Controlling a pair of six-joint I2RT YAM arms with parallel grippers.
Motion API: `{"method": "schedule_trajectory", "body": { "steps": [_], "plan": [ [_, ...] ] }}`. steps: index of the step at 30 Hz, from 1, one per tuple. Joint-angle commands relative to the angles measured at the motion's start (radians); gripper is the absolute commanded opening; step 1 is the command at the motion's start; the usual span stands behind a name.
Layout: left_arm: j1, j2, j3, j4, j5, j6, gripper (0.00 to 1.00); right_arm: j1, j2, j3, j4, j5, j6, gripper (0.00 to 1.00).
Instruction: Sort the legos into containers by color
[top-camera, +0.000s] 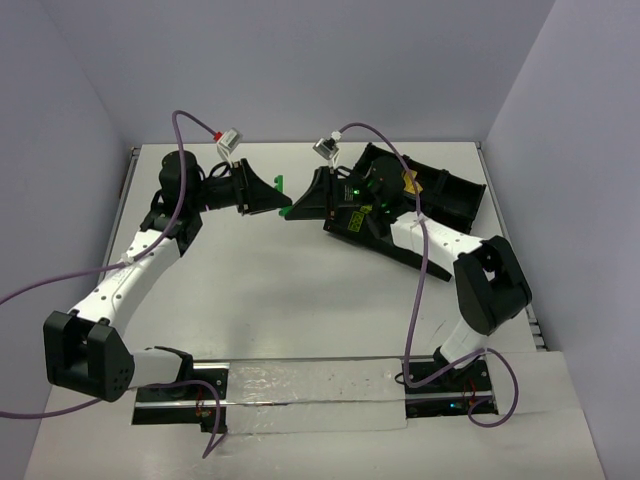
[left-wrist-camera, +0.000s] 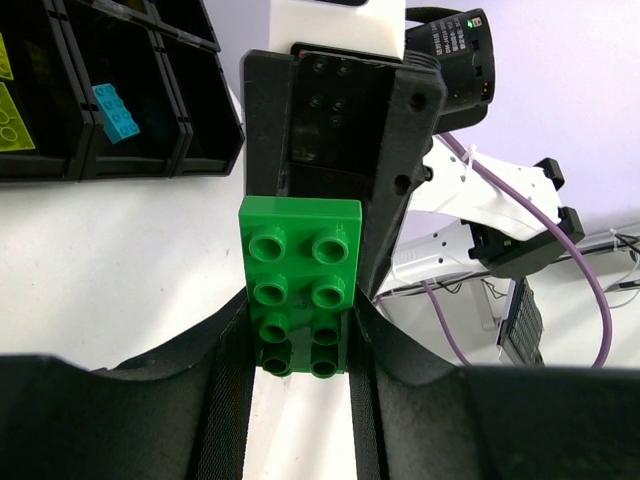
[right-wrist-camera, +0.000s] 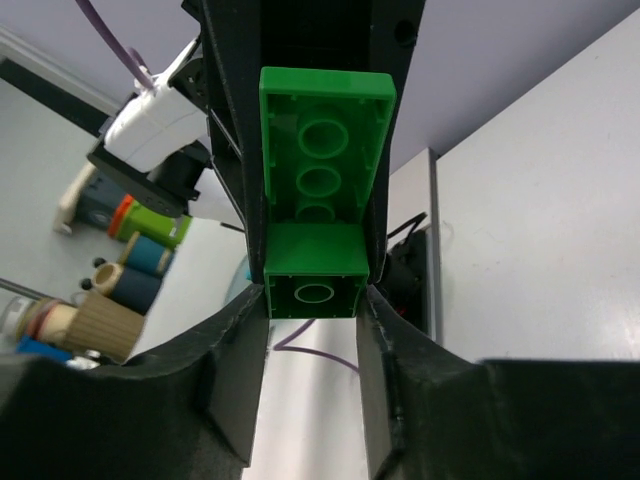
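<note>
A green lego plate (left-wrist-camera: 300, 260) with a small green brick (right-wrist-camera: 315, 290) stuck to its underside hangs above the table between both arms (top-camera: 285, 211). My left gripper (left-wrist-camera: 300, 360) is shut on the near end of the plate, studs facing its camera. From the opposite side, my right gripper (right-wrist-camera: 313, 300) has its jaws against both sides of the small green brick. The black tray of containers (top-camera: 455, 190) lies at the back right. One compartment holds a cyan lego (left-wrist-camera: 115, 112), and another holds yellow legos (left-wrist-camera: 12, 115).
The tray's near wall (left-wrist-camera: 205, 140) sits left of the held plate in the left wrist view. Purple cables (top-camera: 415, 300) trail from both arms. A shiny strip (top-camera: 310, 385) runs along the table's near edge between the arm bases.
</note>
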Motion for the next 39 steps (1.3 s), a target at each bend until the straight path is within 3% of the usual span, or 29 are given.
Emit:
{"method": "schedule_trajectory", "body": {
  "steps": [1,4,6,9,18,26,33,39],
  "plan": [
    [-0.007,-0.024,-0.003,0.04,0.011,0.003,0.0,0.012,0.015,0.006,0.145,-0.018,0.056,0.32],
    [-0.007,-0.029,-0.002,0.032,0.001,0.011,0.0,0.012,0.02,0.004,0.17,-0.023,0.076,0.2],
    [-0.008,-0.034,0.001,0.011,-0.014,0.027,0.0,0.015,0.019,-0.001,0.174,-0.023,0.08,0.01],
    [-0.008,-0.035,0.007,-0.01,-0.023,0.04,0.05,0.014,0.015,-0.015,0.178,-0.018,0.08,0.0],
    [-0.008,-0.034,0.022,-0.035,-0.029,0.063,0.61,0.014,0.018,-0.023,0.176,-0.011,0.08,0.0],
    [-0.008,-0.034,0.02,-0.039,-0.033,0.065,0.97,0.014,0.021,-0.035,0.176,-0.006,0.082,0.0],
    [-0.008,-0.039,0.034,-0.067,-0.064,0.079,0.99,0.012,0.005,-0.066,0.176,0.0,0.081,0.0],
    [-0.004,-0.035,0.027,-0.009,-0.055,0.04,0.8,0.012,-0.002,-0.096,0.176,0.002,0.078,0.0]
  ]
}}
